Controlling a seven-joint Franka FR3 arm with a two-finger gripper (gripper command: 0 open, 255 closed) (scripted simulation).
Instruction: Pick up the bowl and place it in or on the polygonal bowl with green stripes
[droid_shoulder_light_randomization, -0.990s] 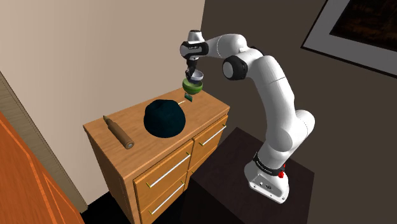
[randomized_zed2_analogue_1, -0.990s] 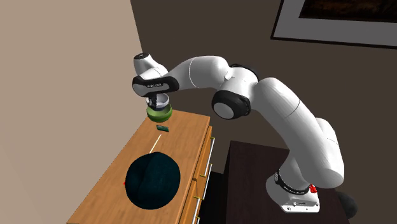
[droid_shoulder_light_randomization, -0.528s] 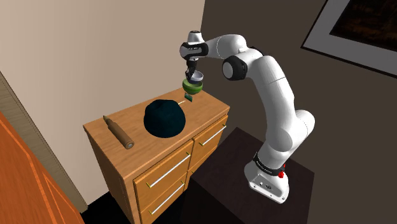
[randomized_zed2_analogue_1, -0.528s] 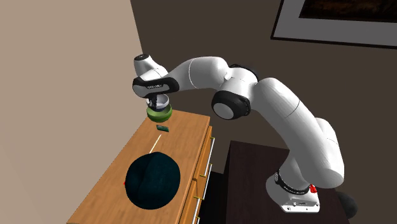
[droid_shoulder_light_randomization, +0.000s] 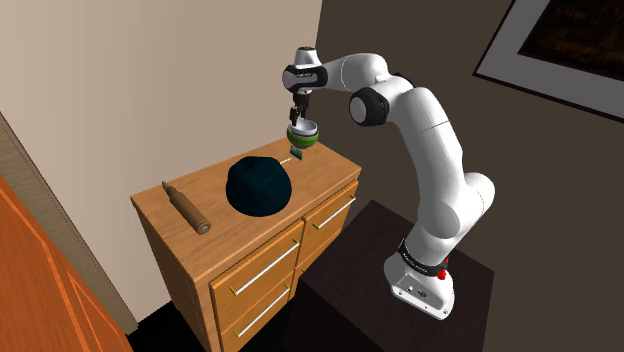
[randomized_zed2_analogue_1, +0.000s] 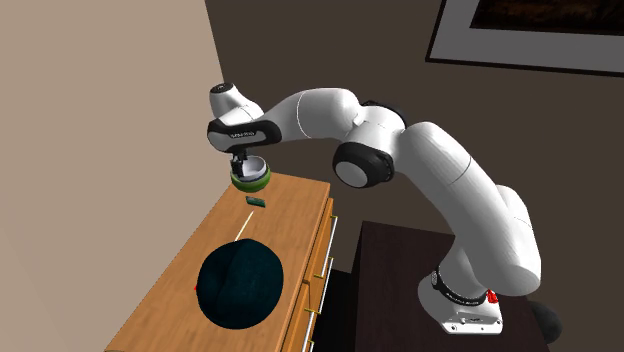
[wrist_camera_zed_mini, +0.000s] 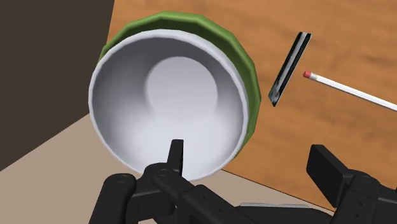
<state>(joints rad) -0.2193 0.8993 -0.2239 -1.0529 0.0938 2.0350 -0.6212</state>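
A plain white bowl (wrist_camera_zed_mini: 167, 105) sits nested inside the green polygonal bowl (wrist_camera_zed_mini: 245, 67) at the far corner of the wooden dresser top (droid_shoulder_light_randomization: 210, 185), beside the wall. In the shoulder view the white bowl (droid_shoulder_light_randomization: 304, 127) rests in the green bowl (droid_shoulder_light_randomization: 302, 140), and my gripper (droid_shoulder_light_randomization: 301, 112) hangs just above them. My gripper (wrist_camera_zed_mini: 251, 162) is open. One finger (wrist_camera_zed_mini: 175, 154) stands over the white bowl's inside near its rim. The other finger (wrist_camera_zed_mini: 332, 167) stands well outside both bowls. Neither touches the bowl. From the second exterior view, my gripper (randomized_zed2_analogue_1: 243, 157) is right over the white bowl (randomized_zed2_analogue_1: 253, 166) and green bowl (randomized_zed2_analogue_1: 250, 181).
A small dark flat card (wrist_camera_zed_mini: 289, 68) and a white pencil with a red tip (wrist_camera_zed_mini: 356, 92) lie next to the bowls. A dark teal domed cap (droid_shoulder_light_randomization: 258, 187) sits mid-dresser, and a brown bottle lies near the shoulder view's left end. Walls close the corner behind the bowls.
The fingers have opened and let go of the white bowl, which now sits a little lower in the green bowl. The arm has barely moved.
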